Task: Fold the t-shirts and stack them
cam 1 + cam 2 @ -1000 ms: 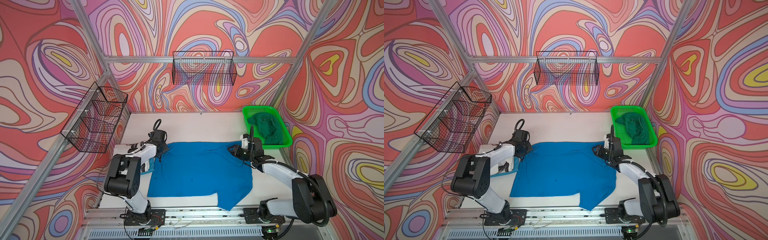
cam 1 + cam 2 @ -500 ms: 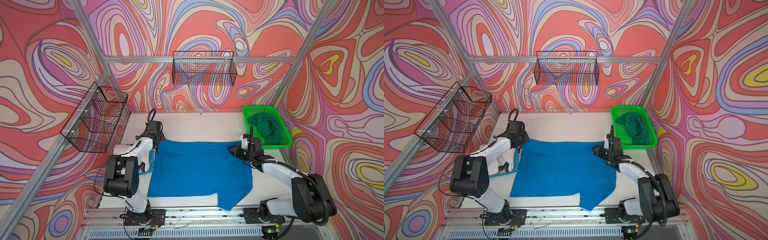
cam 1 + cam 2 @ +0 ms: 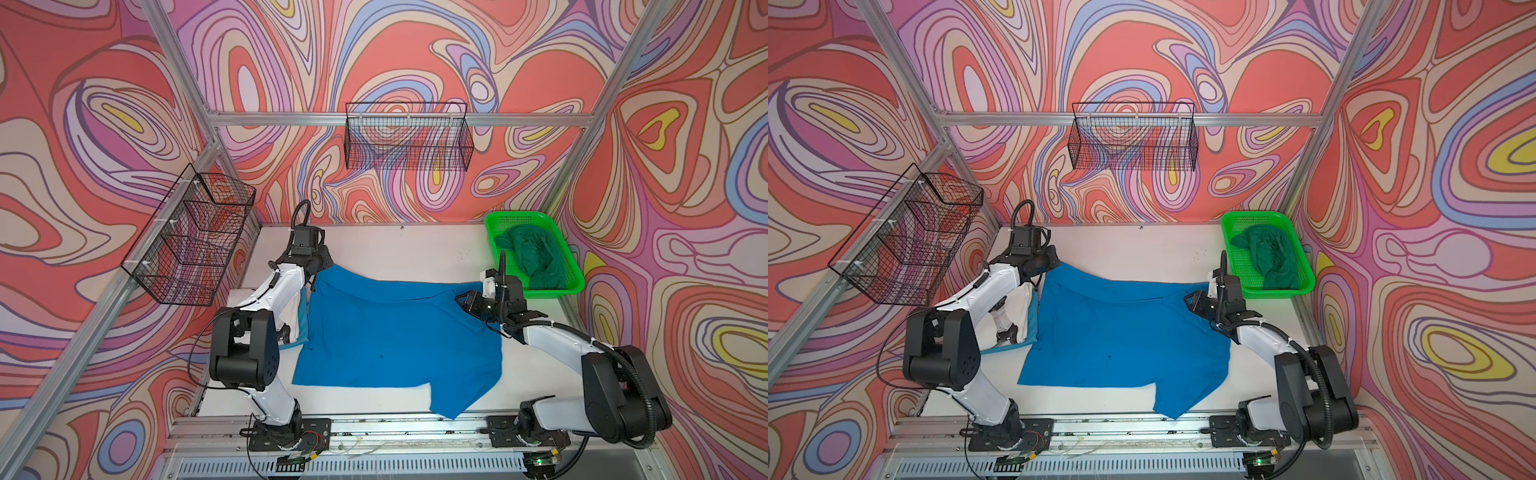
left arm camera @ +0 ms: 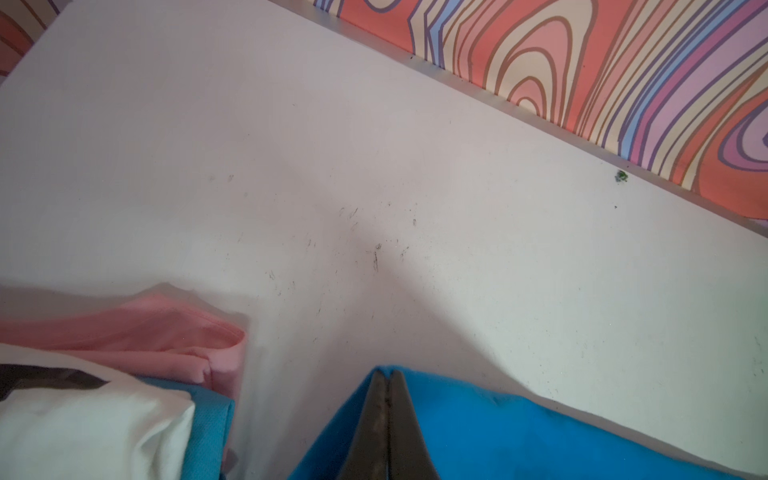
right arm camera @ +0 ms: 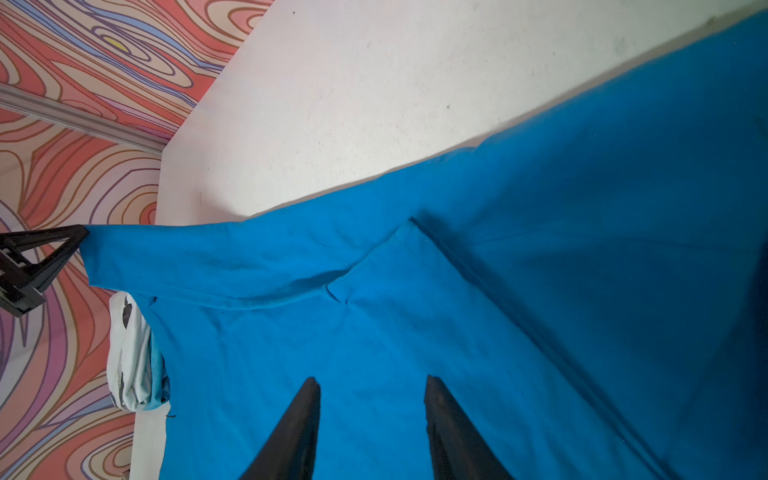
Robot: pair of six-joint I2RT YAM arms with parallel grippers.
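The task is looking roughly half done. A folded pile is sitting at the left edge of the desk (image 3: pixel 395 249), with the white printed shirt (image 4: pixel 83 419) on top of a lighter blue shirt (image 4: pixel 212 405) and a pink cloth (image 4: pixel 166 332) showing beside them. The bright blue shirt (image 3: pixel 395 332) is lying spread across the middle, not yet folded, and the dark green shirt (image 3: pixel 532 253) is waiting crumpled in the green basket (image 3: pixel 494 224).

The left hand (image 4: pixel 388 376) is pinching the blue shirt's far-left corner, jaws closed on the cloth and raising it off the desk. The right hand (image 5: pixel 372 380) is hovering over the shirt's right side with jaws apart, gripping nothing.

The shirt's left edge is lying just beside the pile, so room there is tight. One sleeve (image 3: pixel 453 399) is hanging over the near edge of the desk. A bare strip of desk is lying open between the shirt and the back wall, and the basket is standing near the right hand.
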